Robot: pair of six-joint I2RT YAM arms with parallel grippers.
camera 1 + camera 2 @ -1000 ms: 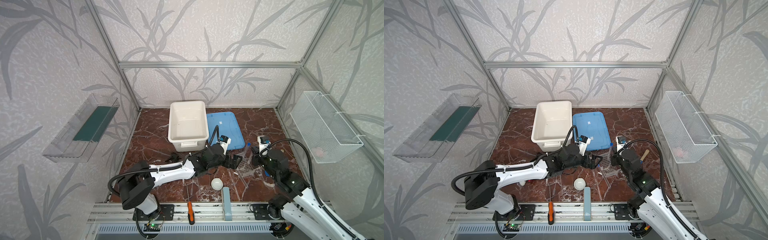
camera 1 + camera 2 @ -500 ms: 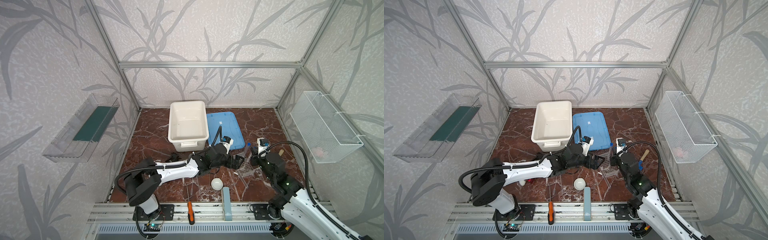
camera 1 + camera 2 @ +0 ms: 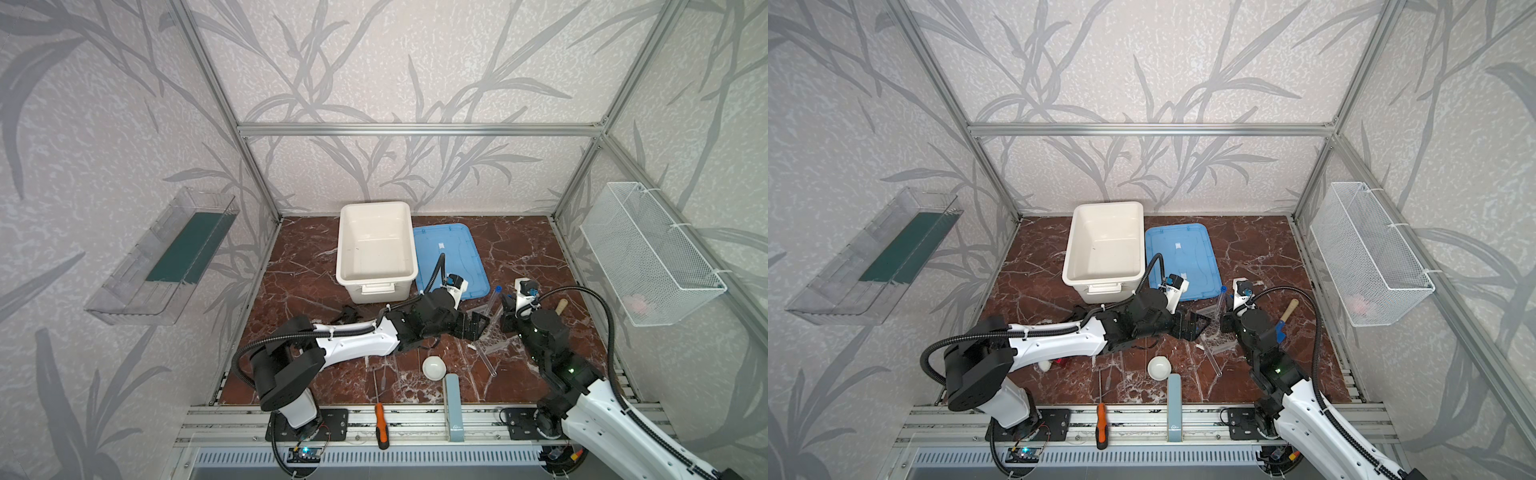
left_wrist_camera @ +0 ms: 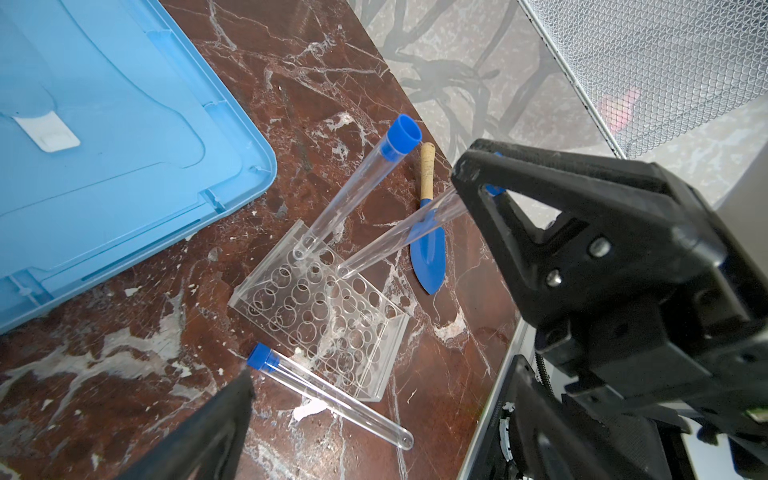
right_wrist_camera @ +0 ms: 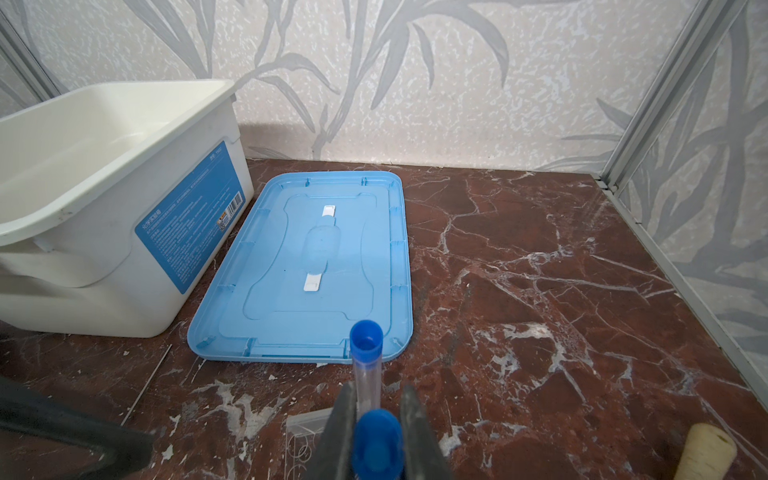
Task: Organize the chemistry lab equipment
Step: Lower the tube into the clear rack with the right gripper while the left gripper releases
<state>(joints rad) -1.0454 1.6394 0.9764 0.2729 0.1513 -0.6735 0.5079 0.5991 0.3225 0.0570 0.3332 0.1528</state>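
Our right gripper (image 5: pixel 379 415) clamps a blue-capped tube (image 4: pixel 395 239), tilted, its lower tip at the clear rack (image 4: pixel 320 320); our left gripper (image 3: pixel 476 326) gapes wide beside that rack.

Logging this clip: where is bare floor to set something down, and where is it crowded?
Bare marble: between the blue lid and the right wall, and between the white bin and the left wall. The bin looks empty. Crowded: around the tube rack, with the open left gripper, the right gripper holding a tube, a loose tube and the blue trowel.
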